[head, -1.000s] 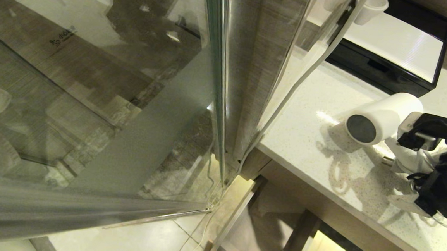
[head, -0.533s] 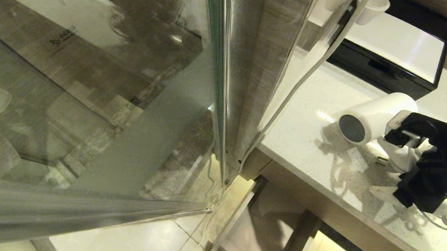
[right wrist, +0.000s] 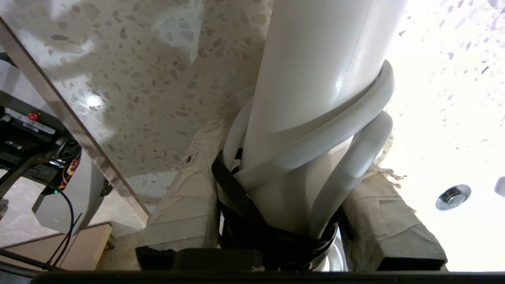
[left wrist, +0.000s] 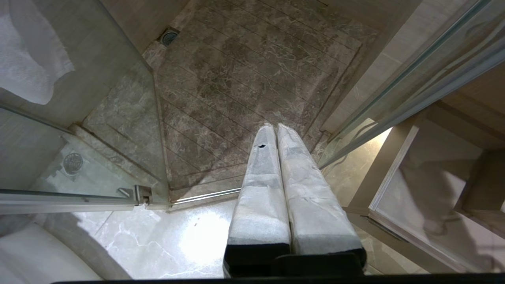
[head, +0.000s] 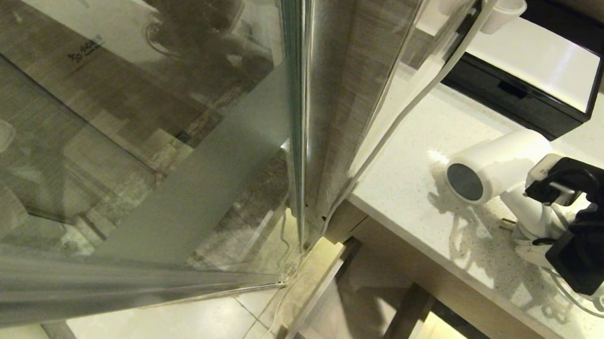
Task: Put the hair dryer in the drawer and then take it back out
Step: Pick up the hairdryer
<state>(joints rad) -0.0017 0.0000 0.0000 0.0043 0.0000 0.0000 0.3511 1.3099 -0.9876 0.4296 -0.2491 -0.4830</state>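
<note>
The white hair dryer (head: 502,161) lies on the speckled counter (head: 414,139) at the right, its dark grey round end (head: 464,182) facing the shower glass. My right gripper (head: 545,226) is shut on its slim handle (right wrist: 315,79), with the padded fingers (right wrist: 185,205) pressing the white cord (right wrist: 355,157) and black tie (right wrist: 236,189) against it. Below the counter's front edge the drawer (head: 357,298) stands pulled out; it also shows beside my left gripper (left wrist: 275,127), which hangs shut and empty over the floor next to the drawer (left wrist: 426,185).
A glass shower door (head: 126,127) fills the left half. At the back of the counter stand a black box with a white top (head: 539,63) and white cups (head: 503,11). A basin drain (right wrist: 453,196) lies close to the right gripper.
The right gripper's fingers have closed in on the handle. The dryer's barrel has shifted left, and more of the handle now shows.
</note>
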